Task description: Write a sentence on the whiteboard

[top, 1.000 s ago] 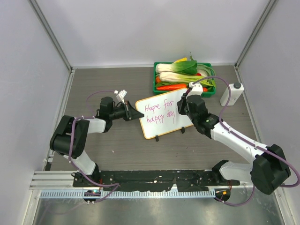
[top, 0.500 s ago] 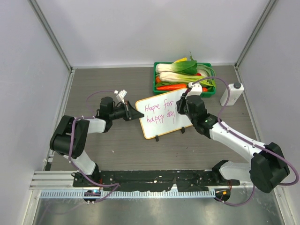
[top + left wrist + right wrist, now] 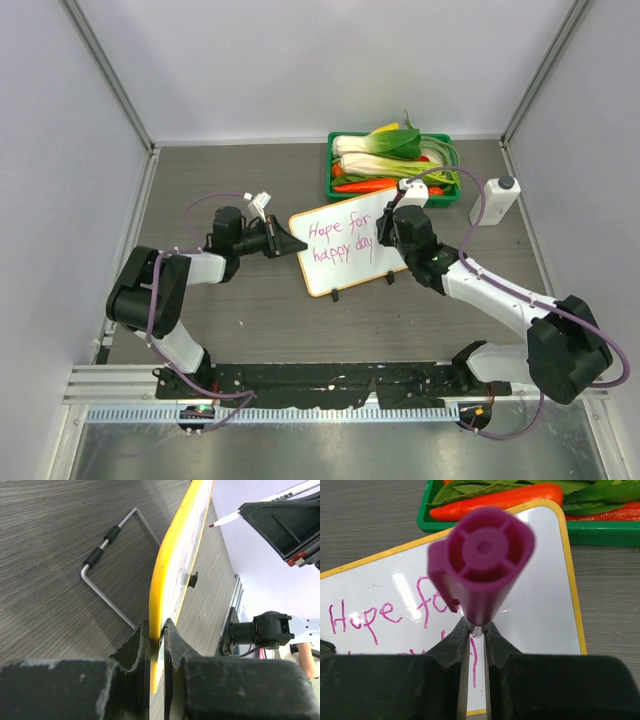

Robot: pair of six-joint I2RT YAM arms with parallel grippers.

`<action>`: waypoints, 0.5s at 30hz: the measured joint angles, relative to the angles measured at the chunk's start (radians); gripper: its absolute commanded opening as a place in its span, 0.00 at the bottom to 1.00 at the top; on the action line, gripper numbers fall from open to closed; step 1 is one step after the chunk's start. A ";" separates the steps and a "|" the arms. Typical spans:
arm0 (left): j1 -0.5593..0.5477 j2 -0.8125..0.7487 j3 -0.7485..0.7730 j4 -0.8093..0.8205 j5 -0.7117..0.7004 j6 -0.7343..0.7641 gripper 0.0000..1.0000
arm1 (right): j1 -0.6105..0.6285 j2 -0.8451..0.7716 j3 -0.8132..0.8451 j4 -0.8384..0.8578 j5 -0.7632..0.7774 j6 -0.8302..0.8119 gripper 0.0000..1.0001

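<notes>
**Whiteboard Position, Edges and Surrounding Room**

The left end effector (image 3: 158, 635) is closed on the left short edge of the whiteboard (image 3: 345, 248), with one finger on each face. From this grip, the board's long axis runs directly away toward the right end effector (image 3: 474, 632), rising slightly toward the far side in the overhead view. The yellow-orange rim appears edge-on to the left wrist camera.

The right end effector is clamped on a purple marker (image 3: 482, 560). Its capped end faces the wrist and its tip points at the board. Tip contact cannot be confirmed.

The sentence (image 3: 340, 240) follows the long axis in two lines. The end of the lower line is visible just left of the right end effector.

Just beyond the right end effector, the green tray (image 3: 332, 190) lies close to the board's far right corner. A white bottle (image 3: 495, 200) stands well apart to its right. Bare surface (image 3: 240, 320) lies near-side of both end effectors.
</notes>
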 measured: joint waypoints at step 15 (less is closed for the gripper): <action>-0.001 0.000 0.000 0.000 -0.001 0.002 0.00 | -0.001 0.011 -0.053 0.053 0.024 0.015 0.01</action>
